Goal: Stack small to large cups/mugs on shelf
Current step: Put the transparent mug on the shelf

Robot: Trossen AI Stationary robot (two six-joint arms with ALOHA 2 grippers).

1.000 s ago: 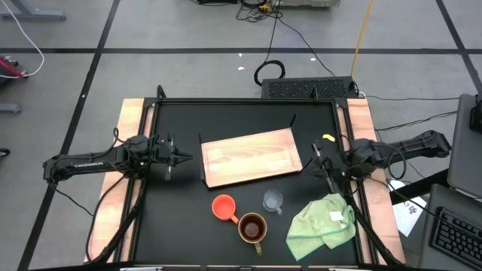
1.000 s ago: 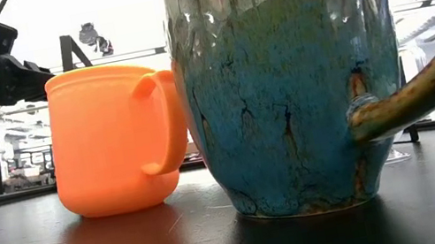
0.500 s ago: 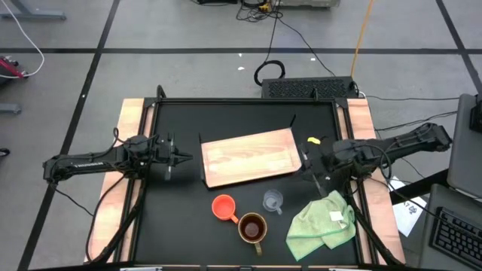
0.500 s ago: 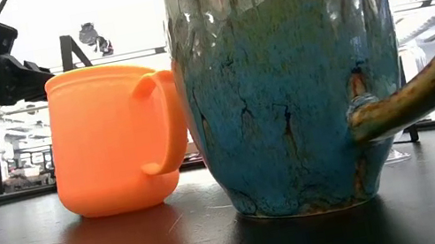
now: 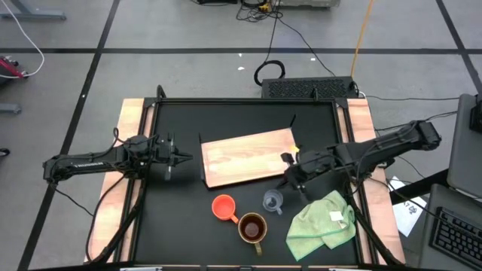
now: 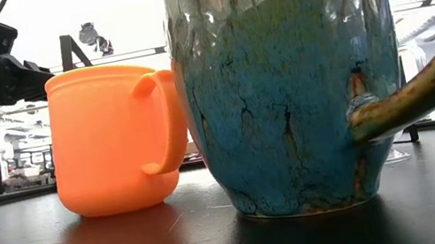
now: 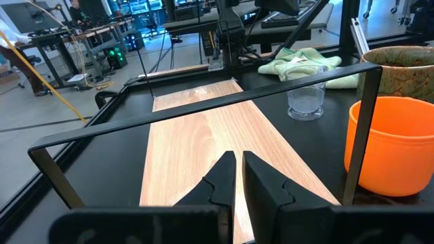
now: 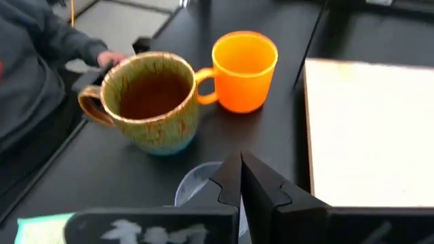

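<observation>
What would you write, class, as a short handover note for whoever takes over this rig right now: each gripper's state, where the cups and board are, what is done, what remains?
Right gripper: shut, empty, over the table just above the small glass cup, by the board's near right corner.
Left gripper: nearly closed, empty, waiting at the table's left, pointing toward the wooden board.
Orange cup and brown mug: side by side on the black table, in front of the board.
Green cloth: right of the cups.
Done: nothing is on the board, nothing is stacked.
Left: all three cups, small to large.
</observation>
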